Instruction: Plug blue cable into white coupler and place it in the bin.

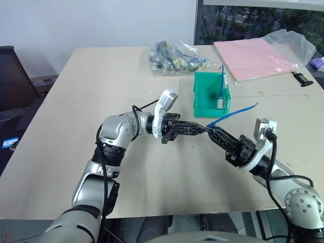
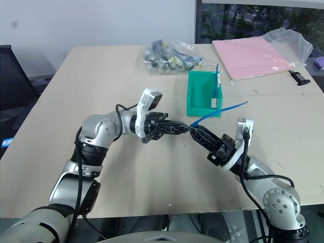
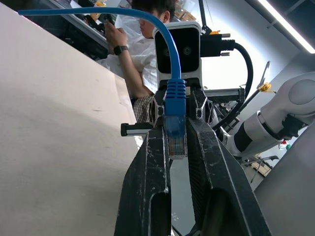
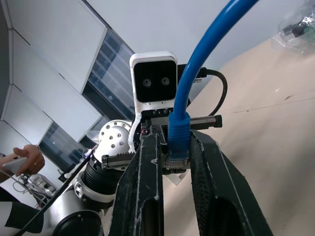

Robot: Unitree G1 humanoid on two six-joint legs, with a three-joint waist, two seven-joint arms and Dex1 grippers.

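Observation:
The blue cable arcs in the air above the table, its free end pointing right. Its plug end sits where my two grippers meet nose to nose. My left gripper points right and is shut on the clear plug. My right gripper points left and is shut on the blue boot just behind the plug. The teal bin stands just behind the grippers. Inside it leans another blue cable with a small white coupler at its lower end.
A clear bag of mixed parts lies behind the bin. A pink pad under clear plastic is at the back right, with a small black object near it. A person stands behind me.

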